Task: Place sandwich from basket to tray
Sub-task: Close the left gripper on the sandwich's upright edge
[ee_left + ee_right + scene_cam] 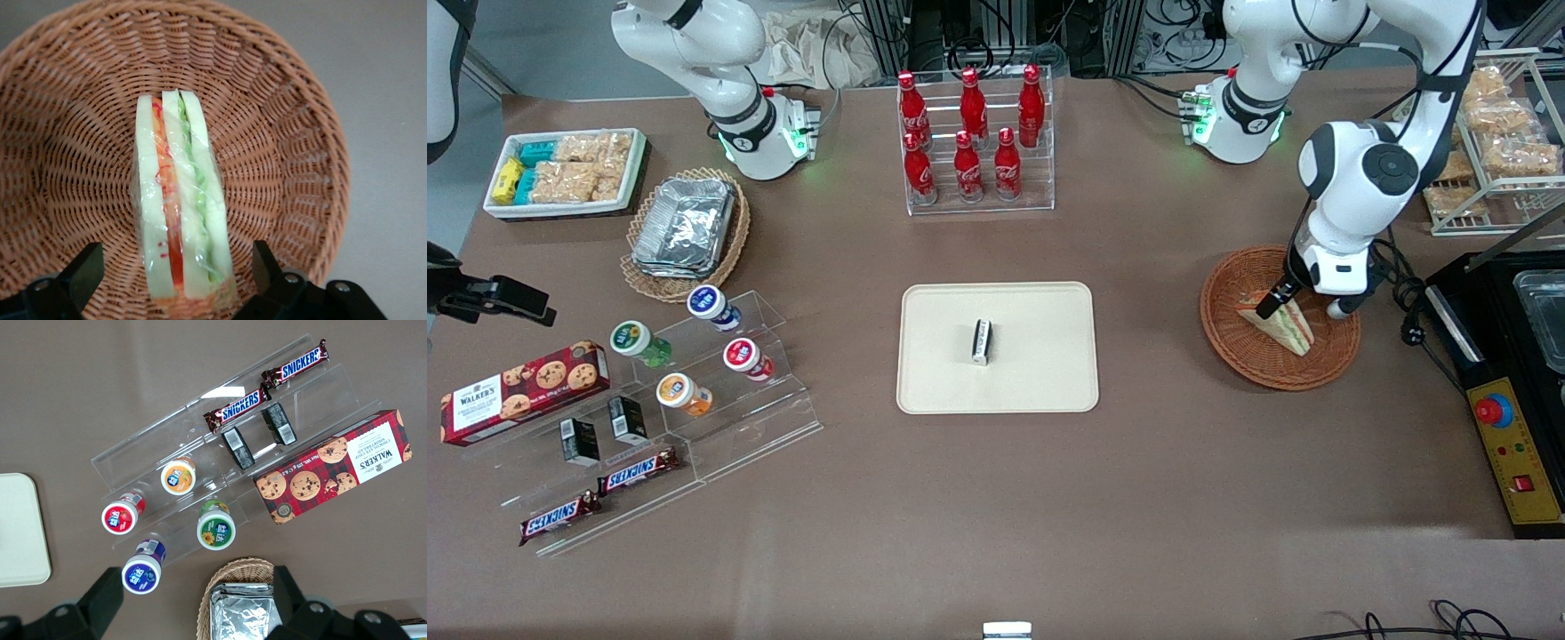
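In woven wicker basket (293,133), claw (177,270) spread wide astride wedge sandwich (180,200) (clear-wrapped), w/o gripping.

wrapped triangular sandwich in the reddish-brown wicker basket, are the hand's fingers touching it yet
Apart. The left wrist view shows the open hand straddling the wrapped triangular sandwich in the reddish-brown wicker basket, with basket weave visible between each finger and it.

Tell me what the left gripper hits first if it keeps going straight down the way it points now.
Most likely the sandwich: the gripper is open with its fingers either side of it, over the basket. The wicker bottom would come next.
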Action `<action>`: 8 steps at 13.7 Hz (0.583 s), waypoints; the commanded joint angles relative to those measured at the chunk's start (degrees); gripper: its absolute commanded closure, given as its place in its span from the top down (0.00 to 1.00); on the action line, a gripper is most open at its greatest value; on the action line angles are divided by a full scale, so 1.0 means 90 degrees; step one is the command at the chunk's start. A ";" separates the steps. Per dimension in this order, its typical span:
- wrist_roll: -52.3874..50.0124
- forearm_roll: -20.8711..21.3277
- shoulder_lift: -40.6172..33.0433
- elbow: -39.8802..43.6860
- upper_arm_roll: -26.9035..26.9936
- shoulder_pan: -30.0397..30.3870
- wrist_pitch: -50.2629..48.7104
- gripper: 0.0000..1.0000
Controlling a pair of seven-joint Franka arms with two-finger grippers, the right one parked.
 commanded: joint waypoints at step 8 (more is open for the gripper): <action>0.0196 -0.0001 0.0440 -0.0171 -0.0043 0.0115 0.0808 0.00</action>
